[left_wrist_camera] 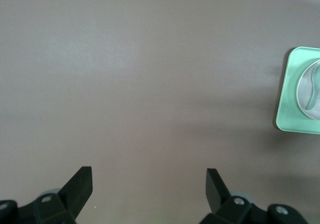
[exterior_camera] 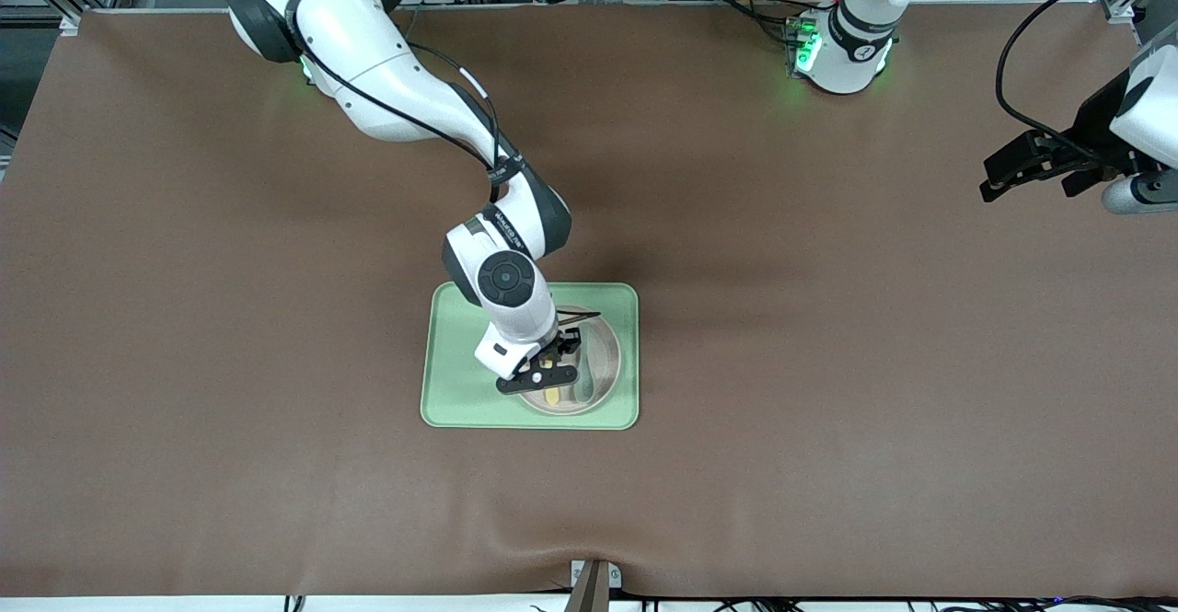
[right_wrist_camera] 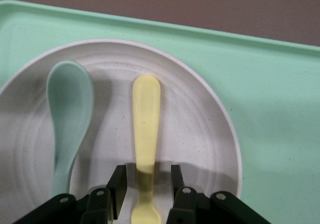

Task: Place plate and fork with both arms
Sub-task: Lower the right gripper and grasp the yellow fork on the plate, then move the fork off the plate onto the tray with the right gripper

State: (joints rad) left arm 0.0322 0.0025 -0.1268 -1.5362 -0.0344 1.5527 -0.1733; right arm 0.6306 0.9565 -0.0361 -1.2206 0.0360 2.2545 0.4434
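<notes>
We see the plate point(right_wrist_camera: 200, 134), small, round, off-white with faint rings and a shallow rim, sitting flat in the light-green tray point(exterior_camera: 456, 382), toward the tray's side at the left arm's end. We see the fork point(right_wrist_camera: 145, 124), pale yellow plastic, lying flat on the plate with its handle end pointing toward the tray's rim, its neck between the right gripper's point(right_wrist_camera: 147, 186) fingers.

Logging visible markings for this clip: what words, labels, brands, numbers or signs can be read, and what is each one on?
Black band on the right arm's wrist joint: white lettering, too small to read.
Small white tag on the right arm's black cable: nothing legible.
Dark round mark on the left arm's base: a figure or symbol, too small to read.
Plate, fork, spoon, tray, both claws: no text.
</notes>
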